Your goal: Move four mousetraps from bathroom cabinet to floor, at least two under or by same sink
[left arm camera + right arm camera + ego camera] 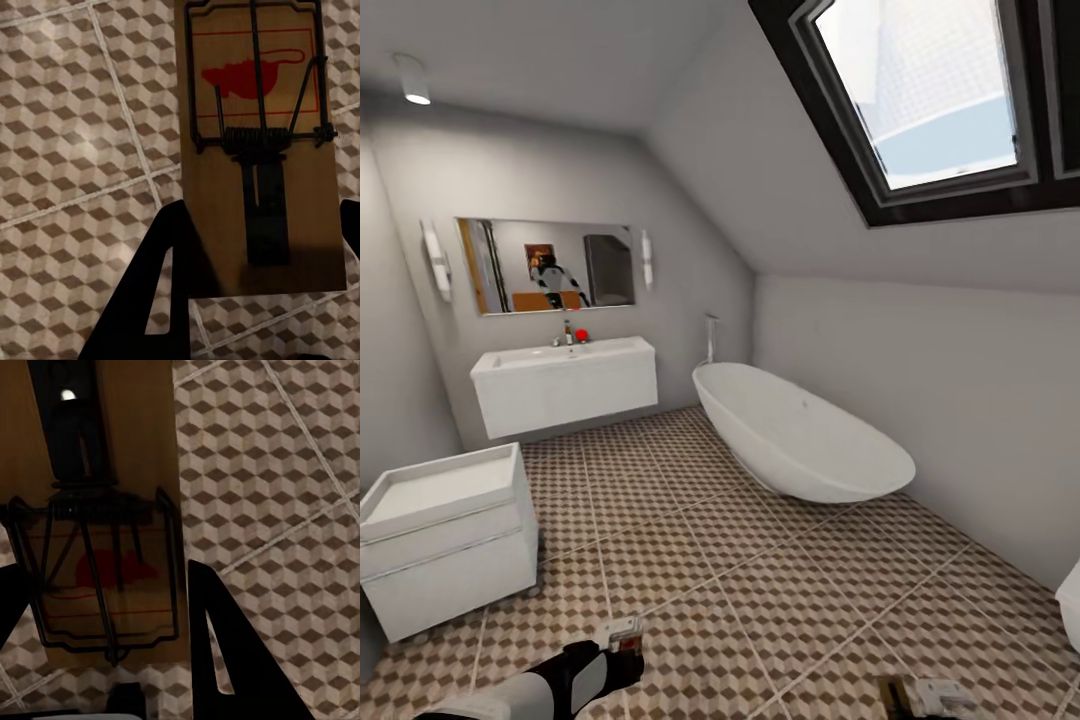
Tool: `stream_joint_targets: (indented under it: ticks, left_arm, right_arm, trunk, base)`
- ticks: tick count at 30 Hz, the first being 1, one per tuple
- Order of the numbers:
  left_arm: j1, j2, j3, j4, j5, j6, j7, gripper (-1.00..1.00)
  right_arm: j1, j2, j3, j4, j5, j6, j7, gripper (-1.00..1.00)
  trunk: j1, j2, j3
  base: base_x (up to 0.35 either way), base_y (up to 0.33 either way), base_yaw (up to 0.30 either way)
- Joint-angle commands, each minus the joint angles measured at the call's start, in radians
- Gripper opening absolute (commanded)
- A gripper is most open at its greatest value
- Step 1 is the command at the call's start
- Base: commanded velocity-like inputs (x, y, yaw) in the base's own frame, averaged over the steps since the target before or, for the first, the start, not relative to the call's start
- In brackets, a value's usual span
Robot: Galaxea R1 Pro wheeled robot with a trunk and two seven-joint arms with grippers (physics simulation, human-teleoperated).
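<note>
Left tool (259,277) clamps mousetrap (259,142); right tool (105,615) clamps second mousetrap (105,510) above bathroom floor (760,580).

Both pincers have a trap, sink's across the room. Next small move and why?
Probably roll forward toward the wall-hung sink. The left pincer and right pincer each seem to hold a mousetrap over the tiled floor, and the sink sits well ahead with bare tile between; traps must land beside it.
</note>
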Motion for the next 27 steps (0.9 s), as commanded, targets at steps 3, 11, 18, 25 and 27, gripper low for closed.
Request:
stream_joint_targets:
  ticks: [3, 11, 18, 25, 27]
  left_arm:
    - [-0.001, -0.002, -0.009, 0.0, 0.008, 0.004, 0.005, -1.0]
    - [-0.001, -0.015, -0.01, 0.0, 0.004, 0.004, 0.004, -1.0]
    - [-0.001, -0.031, -0.009, 0.0, 0.005, 0.004, 0.004, -1.0]
    - [-0.001, -0.028, -0.009, -0.001, 0.007, 0.005, 0.004, -1.0]
    - [-0.001, -0.028, -0.009, -0.001, 0.007, 0.005, 0.005, -1.0]
  right_arm:
    - [-0.001, 0.0, 0.008, 0.001, -0.014, 0.002, 0.005, -1.0]
    - [-0.001, 0.0, 0.008, 0.001, -0.014, 0.002, 0.005, -1.0]
    - [-0.001, -0.001, 0.008, 0.001, -0.014, 0.002, 0.006, -1.0]
    - [-0.001, -0.001, 0.008, 0.001, -0.014, 0.008, 0.007, -1.0]
    - [-0.001, -0.001, 0.008, 0.001, -0.014, 0.01, 0.007, -1.0]
  trunk:
    - [0.0, -0.001, 0.0]
    - [0.0, -0.001, 0.004]
    - [0.0, -0.001, 0.007]
    - [0.0, -0.001, 0.007]
    - [0.0, -0.001, 0.007]
  base:
    - [0.0, 0.0, 0.285]
    - [0.0, 0.0, 0.285]
    - [0.001, 0.0, 0.239]
    - [0.206, 0.0, 0.032]
    - [0.307, 0.0, 0.005]
